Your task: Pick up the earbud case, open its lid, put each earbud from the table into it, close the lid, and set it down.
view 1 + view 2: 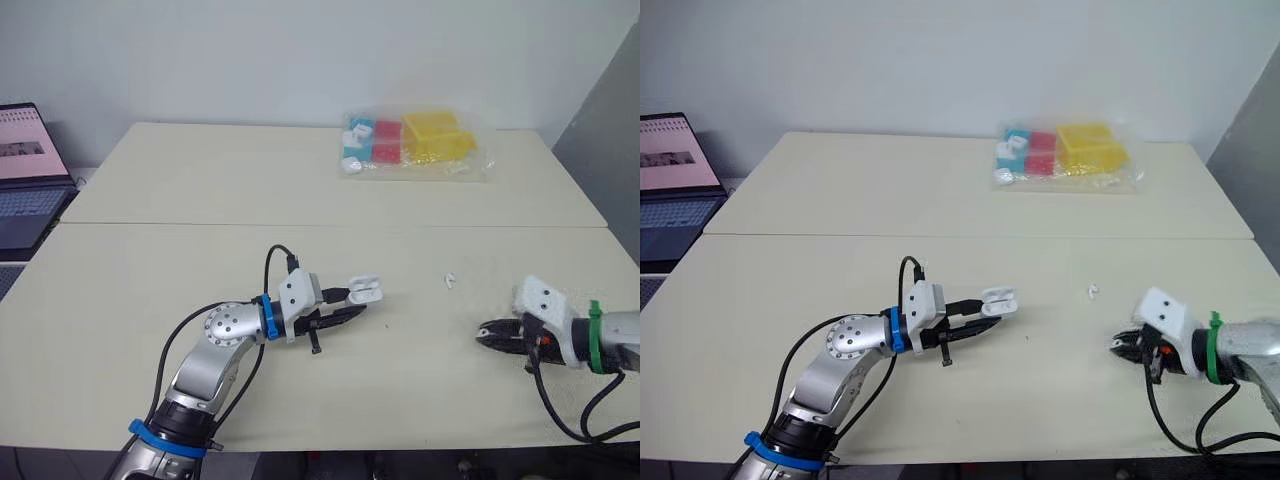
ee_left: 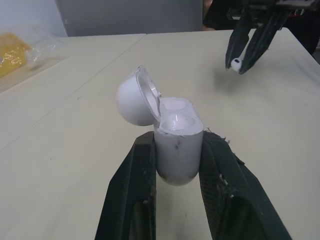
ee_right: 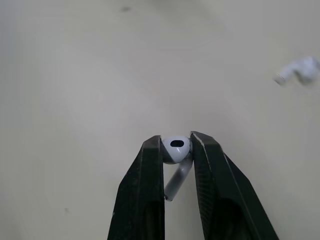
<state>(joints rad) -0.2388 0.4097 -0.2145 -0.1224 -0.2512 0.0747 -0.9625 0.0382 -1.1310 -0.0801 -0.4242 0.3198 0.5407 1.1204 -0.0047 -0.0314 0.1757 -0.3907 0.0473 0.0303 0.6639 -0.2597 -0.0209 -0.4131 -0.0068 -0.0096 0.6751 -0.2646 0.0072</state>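
Near the front of the cream table [image 1: 180, 270], the left gripper [image 1: 352, 305] clamps the white earbud case [image 2: 178, 155] by its body, lid [image 2: 132, 97] swung open. The right gripper [image 1: 487, 335], well apart to the right, pinches one earbud [image 3: 175, 149] between its fingertips. A second earbud [image 1: 450, 281] lies loose between them, slightly farther back; a clear bag [image 1: 415, 143] of coloured items sits near the far edge

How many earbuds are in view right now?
2. One earbud is pinched in the right gripper; the other earbud lies on the table between it and the open case, whose wells are partly hidden.
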